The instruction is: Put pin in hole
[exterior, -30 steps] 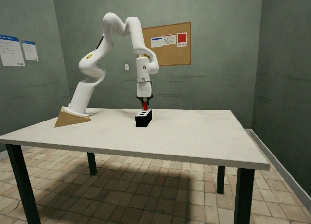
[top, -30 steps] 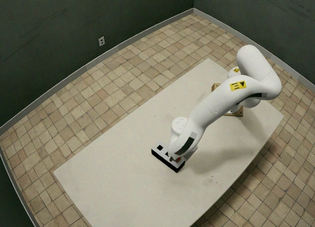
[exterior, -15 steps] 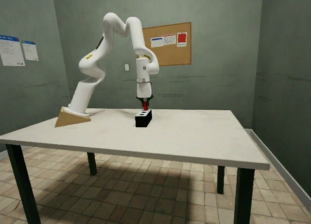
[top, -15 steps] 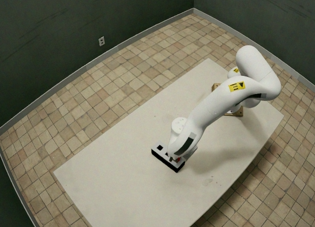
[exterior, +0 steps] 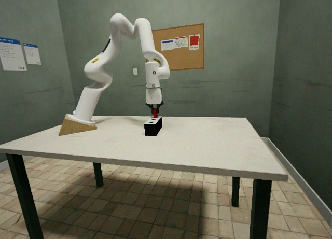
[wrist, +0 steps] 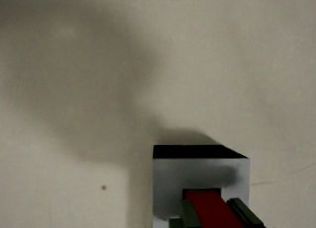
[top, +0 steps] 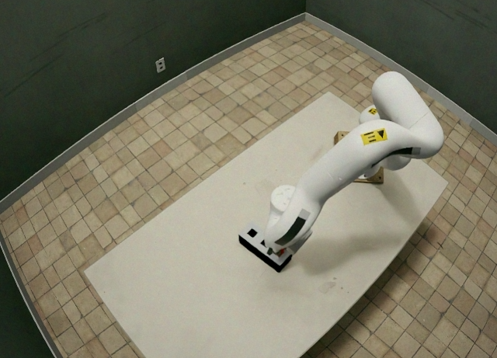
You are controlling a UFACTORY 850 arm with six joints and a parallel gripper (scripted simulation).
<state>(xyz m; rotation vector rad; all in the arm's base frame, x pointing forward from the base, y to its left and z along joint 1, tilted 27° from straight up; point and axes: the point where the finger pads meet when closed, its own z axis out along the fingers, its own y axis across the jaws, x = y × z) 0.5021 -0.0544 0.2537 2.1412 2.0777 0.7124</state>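
Note:
The block (top: pixel 258 252) (exterior: pixel 150 129) (wrist: pixel 168 179) has black sides and a pale top, and stands on the table. Two of its holes show empty: the far-end hole (top: pixel 251 232) (exterior: pixel 151 122) and the middle hole (exterior: pixel 153 120). The pin (top: pixel 282 251) (exterior: pixel 155 113) (wrist: pixel 209 208) stands upright, red end up, at the remaining end hole, its lower end inside. Only red shows above the block's top; how deep it sits is hidden. My gripper (exterior: pixel 155 112) (wrist: pixel 207 221) points down just above the block, shut on the pin's red part.
The white arm (top: pixel 341 165) (exterior: pixel 146 41) reaches over the table (top: pixel 180 265) (exterior: pixel 209 148) from its wedge-shaped base (top: pixel 371 176) (exterior: pixel 74 126). In the top view the arm partly covers the block's near end. A pinboard (exterior: pixel 182 58) hangs on the wall.

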